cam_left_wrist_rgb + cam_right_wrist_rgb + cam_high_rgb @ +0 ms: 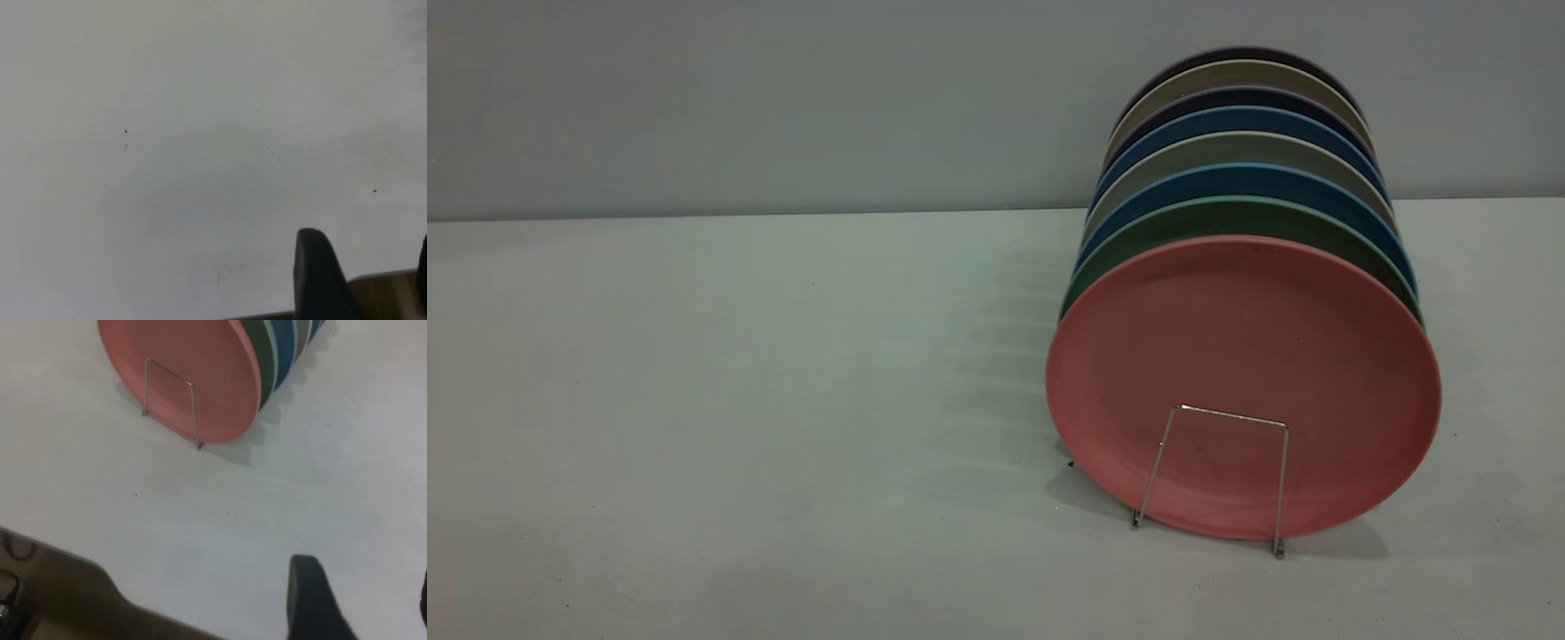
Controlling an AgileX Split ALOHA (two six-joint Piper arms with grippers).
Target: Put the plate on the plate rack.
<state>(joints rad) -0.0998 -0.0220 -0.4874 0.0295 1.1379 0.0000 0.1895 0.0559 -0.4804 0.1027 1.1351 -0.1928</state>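
Note:
The salmon-pink plate (pixel 1243 382) stands upright on edge at the front of a row of plates, behind the foremost wire loop of the plate rack (pixel 1232 415). The right wrist view shows the same plate (pixel 187 367) and the rack loop (pixel 193 407), well away from my right gripper (pixel 364 570). That gripper is open over bare table with nothing between its fingers. My left gripper (pixel 367 237) is also open and empty above bare table. Neither arm appears in the exterior view.
Behind the pink plate stand a green plate (pixel 1227 218), then several blue, grey and dark plates (pixel 1236 120) in the same rack. A brown wooden table edge (pixel 67 587) runs near the right gripper, and a similar edge (pixel 387 293) shows by the left gripper.

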